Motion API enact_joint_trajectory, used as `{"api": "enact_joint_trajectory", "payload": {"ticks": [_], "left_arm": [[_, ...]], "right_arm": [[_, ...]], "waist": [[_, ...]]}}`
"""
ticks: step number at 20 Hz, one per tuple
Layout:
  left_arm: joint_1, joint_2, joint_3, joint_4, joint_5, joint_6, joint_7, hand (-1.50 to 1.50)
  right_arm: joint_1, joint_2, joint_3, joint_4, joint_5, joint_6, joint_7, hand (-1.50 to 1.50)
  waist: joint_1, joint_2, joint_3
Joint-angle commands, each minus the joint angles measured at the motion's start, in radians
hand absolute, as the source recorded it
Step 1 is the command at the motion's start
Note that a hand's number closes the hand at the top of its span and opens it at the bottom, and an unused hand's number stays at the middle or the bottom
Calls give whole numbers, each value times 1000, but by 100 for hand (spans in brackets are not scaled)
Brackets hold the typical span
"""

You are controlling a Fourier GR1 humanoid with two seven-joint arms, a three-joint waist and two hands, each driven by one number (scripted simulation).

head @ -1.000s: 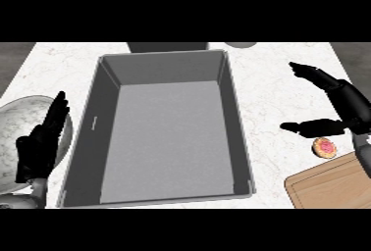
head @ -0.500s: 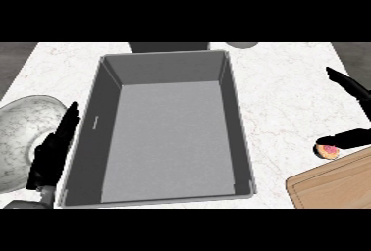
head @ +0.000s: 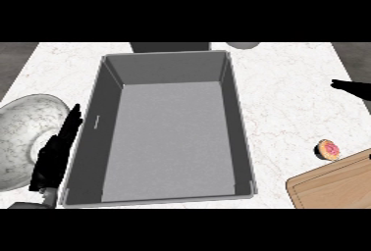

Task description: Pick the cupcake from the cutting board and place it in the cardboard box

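The cupcake [head: 328,149], pink-topped, lies tipped on the white counter just off the upper left corner of the wooden cutting board [head: 334,187]. Nothing touches it. The grey open box [head: 235,122] fills the middle of the view and holds nothing. Of my right hand [head: 353,88], only straight fingers show at the right edge, well above the cupcake and apart from it. My left hand [head: 56,156] is open, fingers straight and pointing up, alongside the box's left wall.
A white marbled bowl [head: 18,137] sits at the left edge, partly behind my left hand. A dark object [head: 170,46] and a grey round object [head: 243,44] lie beyond the box's far wall.
My right hand has drawn back to the right, leaving the cupcake uncovered beside the board. The left hand has barely shifted.
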Motion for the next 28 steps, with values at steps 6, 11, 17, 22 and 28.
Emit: {"api": "enact_joint_trajectory", "payload": {"ticks": [6, 11, 17, 22, 28], "left_arm": [[10, -18, 35, 30, 4, -30, -38, 0], [-1, -22, 65, 31, -7, -52, -13, 0], [6, -69, 67, 23, -63, -53, -7, 0], [9, -66, 107, -20, -63, -80, 33, 0], [-53, -140, 76, 57, -148, -52, 29, 0]], "right_arm": [[-2, 37, 123, -90, 189, 156, 198, -150], [86, 116, 95, -212, 248, 142, 369, -150], [129, 153, 28, -218, 352, 167, 365, -150], [104, 198, -5, -104, 455, 158, 313, -150], [175, 182, -80, -100, 496, 133, 210, -150]], "waist": [[-9, 1, 2], [-15, -1, 2], [-13, 0, 2], [-10, 0, 3], [-16, 0, 3]]}}
